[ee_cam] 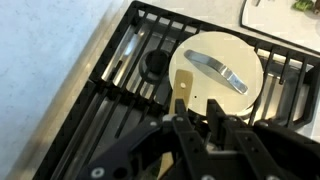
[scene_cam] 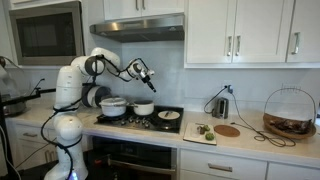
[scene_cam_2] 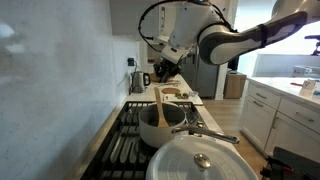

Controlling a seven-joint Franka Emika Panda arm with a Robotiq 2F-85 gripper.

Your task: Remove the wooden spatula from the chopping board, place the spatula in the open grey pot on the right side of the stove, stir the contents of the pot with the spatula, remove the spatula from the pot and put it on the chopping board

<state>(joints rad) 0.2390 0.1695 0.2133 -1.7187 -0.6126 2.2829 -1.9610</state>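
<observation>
one gripper [ee_cam: 195, 118] hangs shut on a pale wooden spatula; one low round grey pot [scene_cam: 144, 107], the spatula standing in it, sits below the gripper, seemingly directly, beside one taller silvery pot [scene_cam: 113, 105].

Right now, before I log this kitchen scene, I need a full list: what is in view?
wooden spatula: one, pale wood, in the grey pot on the stove
grey pot: one, grey, on the stove
larger pot: one, silvery-white, beside the grey pot
lid: one, pale with metal handle, on the stove
chopping board: one, white, counter beside the stove
wire basket: one, dark, counter's far end
microwave: one, dark, above the counter
stove: one, black grates
arm: one, white, beside the stove
gripper: one, black, shut on the wooden spatula
</observation>
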